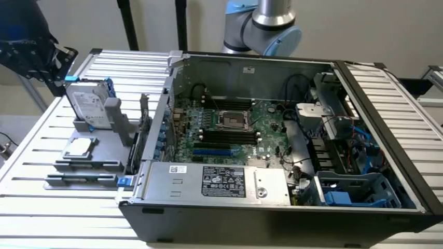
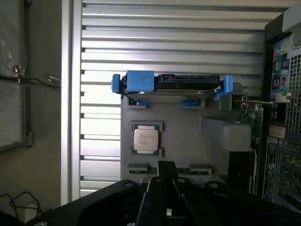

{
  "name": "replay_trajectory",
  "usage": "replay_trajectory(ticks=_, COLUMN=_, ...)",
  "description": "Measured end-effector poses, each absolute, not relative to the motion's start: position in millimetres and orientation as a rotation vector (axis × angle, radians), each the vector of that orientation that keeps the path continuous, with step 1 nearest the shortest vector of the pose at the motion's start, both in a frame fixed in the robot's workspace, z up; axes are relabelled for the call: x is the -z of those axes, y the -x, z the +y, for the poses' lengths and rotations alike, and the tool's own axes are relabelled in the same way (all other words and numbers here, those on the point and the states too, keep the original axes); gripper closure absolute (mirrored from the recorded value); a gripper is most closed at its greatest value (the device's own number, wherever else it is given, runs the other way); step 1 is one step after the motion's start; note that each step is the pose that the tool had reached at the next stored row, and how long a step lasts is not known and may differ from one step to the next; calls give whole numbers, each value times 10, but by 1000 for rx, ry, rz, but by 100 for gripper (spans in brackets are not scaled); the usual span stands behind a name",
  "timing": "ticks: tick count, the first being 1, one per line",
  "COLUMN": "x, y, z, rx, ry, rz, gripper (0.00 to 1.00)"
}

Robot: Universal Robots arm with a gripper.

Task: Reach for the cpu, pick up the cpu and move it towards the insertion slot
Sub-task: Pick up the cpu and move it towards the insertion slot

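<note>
**Cpu at rest outside the computer case, tool apart from it**

The cpu (image 1: 78,147) lies flat, metal top up, in a shallow seat of a grey holder (image 2: 188,141) that sits on the slatted surface (image 1: 41,207) just outside the computer case (image 1: 277,218). It is near the case's side wall and nothing touches it. On the same holder, also outside the case, a hard drive (image 1: 88,106) in a blue-edged frame stands upright.

The insertion slot (image 1: 232,120) is inside the case, on the green motherboard (image 1: 266,116), beside the row of long black and blue memory slots (image 1: 225,136). Its silver frame surrounds a dark centre, with nothing in it.

In the wrist view the black tool (image 2: 167,165) hangs over the holder outside the case, clear of the cpu and carrying nothing. It is pressed together. The arm (image 1: 266,23) rises behind the case's far wall.
</note>
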State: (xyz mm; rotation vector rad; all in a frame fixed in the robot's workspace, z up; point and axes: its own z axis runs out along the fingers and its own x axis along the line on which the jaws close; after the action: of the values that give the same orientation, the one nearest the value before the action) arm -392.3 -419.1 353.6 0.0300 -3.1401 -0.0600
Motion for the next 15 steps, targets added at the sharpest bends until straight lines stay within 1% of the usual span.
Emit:
replay_trajectory(ticks=9, x=-3532, y=3936, z=-4191, rx=60, ry=-30, rz=-3140, gripper=89)
replay_trajectory(ticks=15, x=-3484, y=4076, z=-4181, rx=60, ry=-30, rz=-3140, gripper=89)
